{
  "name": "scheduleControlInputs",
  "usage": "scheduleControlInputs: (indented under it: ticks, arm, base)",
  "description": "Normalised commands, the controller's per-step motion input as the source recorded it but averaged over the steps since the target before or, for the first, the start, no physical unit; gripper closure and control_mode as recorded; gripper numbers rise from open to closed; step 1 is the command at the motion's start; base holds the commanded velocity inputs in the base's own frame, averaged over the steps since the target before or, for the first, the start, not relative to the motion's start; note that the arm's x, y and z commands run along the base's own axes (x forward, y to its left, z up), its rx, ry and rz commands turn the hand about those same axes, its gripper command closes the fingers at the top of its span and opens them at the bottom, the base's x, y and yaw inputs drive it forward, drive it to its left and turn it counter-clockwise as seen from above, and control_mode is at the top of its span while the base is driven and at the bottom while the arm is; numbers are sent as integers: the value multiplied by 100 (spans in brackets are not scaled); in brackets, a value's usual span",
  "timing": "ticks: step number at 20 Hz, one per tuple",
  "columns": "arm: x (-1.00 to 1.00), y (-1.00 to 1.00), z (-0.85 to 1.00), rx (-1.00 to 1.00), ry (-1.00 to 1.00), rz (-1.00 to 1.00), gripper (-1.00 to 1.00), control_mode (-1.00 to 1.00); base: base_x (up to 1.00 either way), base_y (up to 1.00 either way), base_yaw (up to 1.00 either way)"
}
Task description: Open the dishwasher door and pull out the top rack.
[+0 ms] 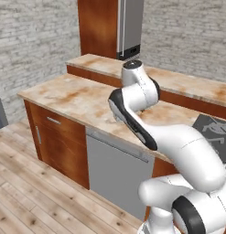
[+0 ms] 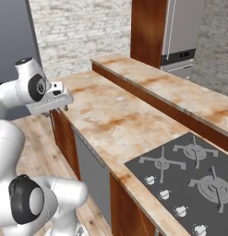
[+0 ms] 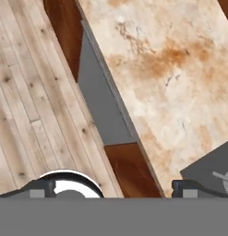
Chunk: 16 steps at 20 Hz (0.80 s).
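The dishwasher door (image 1: 115, 173) is shut, standing upright and flush with the cabinet fronts under the counter edge; its long axis runs horizontally along the counter, and its bar handle (image 1: 118, 145) lies parallel to that edge just under the countertop (image 1: 82, 98). In my hand view the door (image 3: 99, 99) shows as a narrow grey strip running diagonally, well below and ahead of my fingers, seen steeply from above. The top rack is hidden behind the closed door. My fingers (image 3: 41, 188) are spread wide apart with nothing between them; the gripper (image 3: 113, 189) holds nothing and touches nothing. I hang high above the counter's front edge, looking nearly straight down, with floor on one side of my fingertips and marbled countertop on the other. In the left base view my arm rises from the base, bends over the counter and folds back at the elbow; in the right base view the hand (image 2: 48, 102) juts out level over the counter's near corner. Reddish-brown wooden cabinet doors (image 1: 57, 139) flank the dishwasher on both sides. A dark cooktop (image 2: 189, 177) with grey burners and white knobs sits in the counter beside the dishwasher, close under one fingertip in my hand view. Beyond it a raised counter ledge (image 2: 157, 90) runs toward a tall steel refrigerator (image 2: 182, 32). Between my fingers and the handle the air is free of objects.
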Motion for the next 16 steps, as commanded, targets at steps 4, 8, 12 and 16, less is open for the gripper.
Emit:
scheduleControlInputs:
  ticks: [4, 8, 12, 16]
  arm:
    - [0, 60, -36, -24, -6, 3, -100, -100]
    - [0, 42, -44, -22, -11, 2, -100, -100]
    - [0, 23, -33, -19, -9, 0, -100, -100]
    - [6, 0, -35, -19, -12, 1, -100, -100]
  base:
    - [0, 0, 0]
    - [0, 0, 0]
    - [0, 0, 0]
    - [0, 0, 0]
